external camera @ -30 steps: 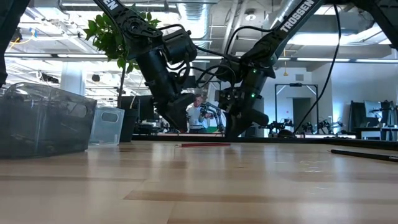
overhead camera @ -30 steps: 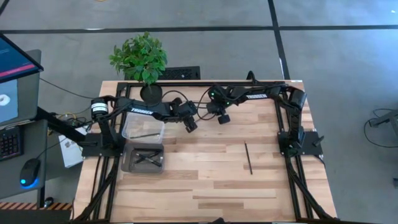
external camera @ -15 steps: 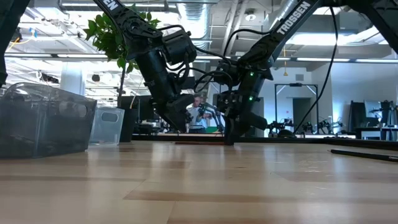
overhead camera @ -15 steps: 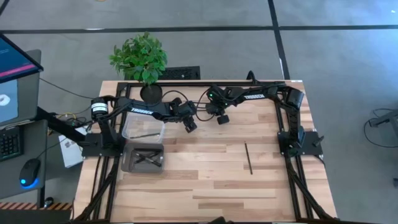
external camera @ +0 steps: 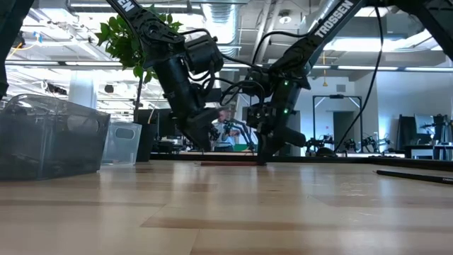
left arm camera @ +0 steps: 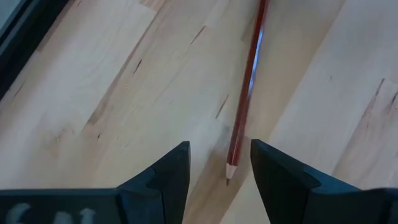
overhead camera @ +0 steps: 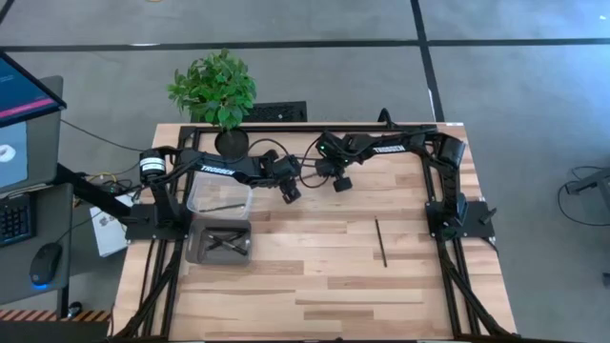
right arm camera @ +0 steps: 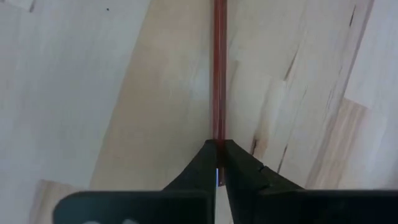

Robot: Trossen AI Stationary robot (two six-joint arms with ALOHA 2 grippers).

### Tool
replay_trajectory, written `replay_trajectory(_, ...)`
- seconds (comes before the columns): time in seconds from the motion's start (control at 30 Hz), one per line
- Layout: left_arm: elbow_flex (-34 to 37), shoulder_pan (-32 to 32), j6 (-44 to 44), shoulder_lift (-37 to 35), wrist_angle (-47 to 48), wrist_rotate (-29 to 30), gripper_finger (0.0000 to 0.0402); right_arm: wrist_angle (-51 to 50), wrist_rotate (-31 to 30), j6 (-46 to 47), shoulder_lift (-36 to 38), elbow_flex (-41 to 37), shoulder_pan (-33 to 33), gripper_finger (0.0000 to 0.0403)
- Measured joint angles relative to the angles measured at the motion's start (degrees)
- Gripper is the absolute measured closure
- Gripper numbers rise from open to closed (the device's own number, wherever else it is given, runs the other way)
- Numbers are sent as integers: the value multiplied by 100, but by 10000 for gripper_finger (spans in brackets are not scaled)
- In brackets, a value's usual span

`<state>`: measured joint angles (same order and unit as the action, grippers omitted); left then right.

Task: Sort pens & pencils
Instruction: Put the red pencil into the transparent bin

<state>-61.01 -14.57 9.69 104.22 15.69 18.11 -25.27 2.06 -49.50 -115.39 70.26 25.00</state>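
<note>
Jaws, left to right: the left gripper [left arm camera: 214, 163] stands spread, empty, its tips straddling the sharpened point of the red pencil [left arm camera: 247, 81], whose long axis runs straight away from it; the right gripper [right arm camera: 217, 160] is pinched onto the pencil's opposite end (both arms meet at the table's far middle). Judged nearer and already gripping, the right arm holds the advantage. A dark pen [overhead camera: 380, 241] lies well apart, toward the table's right.

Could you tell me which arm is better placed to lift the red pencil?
Right. The right gripper is already shut on one end of the red pencil, while the left gripper is open, merely straddling its tip.
</note>
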Motion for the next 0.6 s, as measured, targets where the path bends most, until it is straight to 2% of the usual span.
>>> replay_trajectory(0.17,0,0,60,-2,105,-81,241,-108,-45,259,14,0,-200,368)
replay_trajectory(0.37,2,33,72,-2,170,-930,241,-195,-17,518,19,0,-518,364)
replay_trajectory(0.6,2,217,86,-4,310,-1187,241,-314,62,1086,26,0,-885,365)
